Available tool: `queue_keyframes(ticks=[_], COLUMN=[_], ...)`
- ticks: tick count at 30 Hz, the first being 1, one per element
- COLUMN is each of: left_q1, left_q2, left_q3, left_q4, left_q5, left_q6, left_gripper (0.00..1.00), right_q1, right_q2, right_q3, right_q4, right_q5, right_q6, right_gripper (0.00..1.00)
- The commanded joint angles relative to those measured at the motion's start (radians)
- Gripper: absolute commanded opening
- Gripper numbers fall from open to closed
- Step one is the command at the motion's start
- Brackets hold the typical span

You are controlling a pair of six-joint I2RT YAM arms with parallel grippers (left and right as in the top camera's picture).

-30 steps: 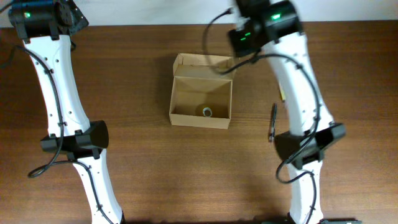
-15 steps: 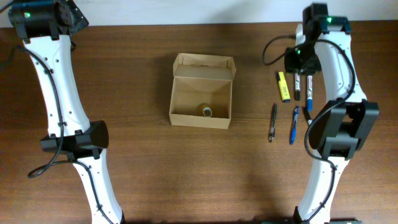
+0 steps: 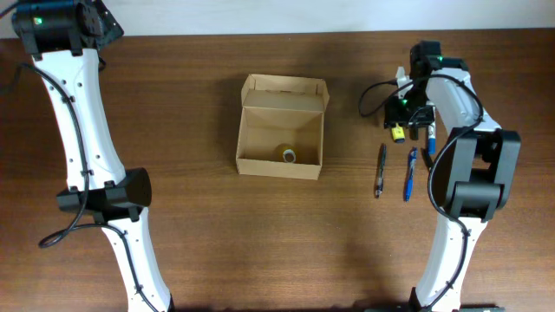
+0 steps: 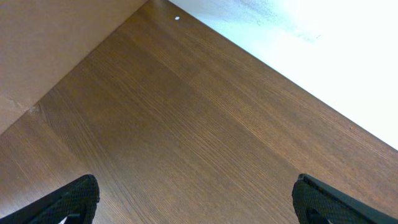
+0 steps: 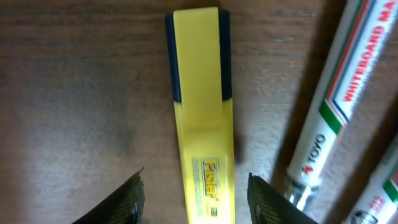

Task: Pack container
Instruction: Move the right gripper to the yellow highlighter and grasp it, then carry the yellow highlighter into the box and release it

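Right jaws spread astride flat yellow highlighter | left jaws spread over grained wood table

Highlighter inside spread right hand, whiteboard marker crowding just beside

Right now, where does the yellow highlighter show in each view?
Overhead: yellow highlighter right of the box, its end peeking from under the right gripper.
Left wrist: not in it.
Right wrist: centre, lengthwise.
Shared landmark: the right gripper straddling it.
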Motion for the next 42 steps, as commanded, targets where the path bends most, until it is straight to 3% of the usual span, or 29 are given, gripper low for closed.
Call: queue_keyframes(ticks=[1, 6, 8, 9, 17, 23, 30, 36, 42], left_q1=[0.003, 0.003, 0.003, 0.003, 0.003, 0.003, 0.003, 0.003, 0.003], left_q2=[-0.034, -0.034, -0.034, -0.034, -0.034, -0.034, -0.034, -0.034, -0.034], left_q3=[-0.005, -0.005, -0.005, -0.005, -0.005, -0.005, -0.005, -0.005, -0.005], left_q4=[-0.001, -0.001, -0.001, -0.001, -0.001, -0.002, -0.001, -0.002, -0.001], left_q5=[0.000, 0.000, 0.000, 0.000, 0.000, 0.000, 0.000, 0.000, 0.000], left_q6=[0.009, 0.009, 0.009, 0.009, 0.009, 0.009, 0.009, 0.009, 0.009], left_gripper=[1.00, 1.00, 1.00, 1.00, 1.00, 1.00, 1.00, 1.00, 1.00], right_q1=[0.003, 0.003, 0.003, 0.003, 0.009, 0.089, 0.302, 0.465, 0.521], right_q2=[0.005, 0.031, 0.037, 0.038, 0.002, -0.049, -0.051, -0.030, -0.011], right_q3=[-0.031, -0.036, -0.036, -0.036, 0.102, 0.485, 0.865, 0.855, 0.704], right_q4=[0.022, 0.026, 0.022, 0.021, -0.101, -0.338, -0.510, -0.550, -0.540], right_q5=[-0.016, -0.017, -0.021, -0.021, -0.130, -0.158, -0.138, -0.139, -0.144], right_q6=[-0.015, -0.014, -0.007, -0.002, 0.021, 0.012, -0.156, -0.428, -0.653], right_gripper=[0.53, 0.33, 0.17, 0.04, 0.04, 0.04, 0.04, 0.04, 0.04])
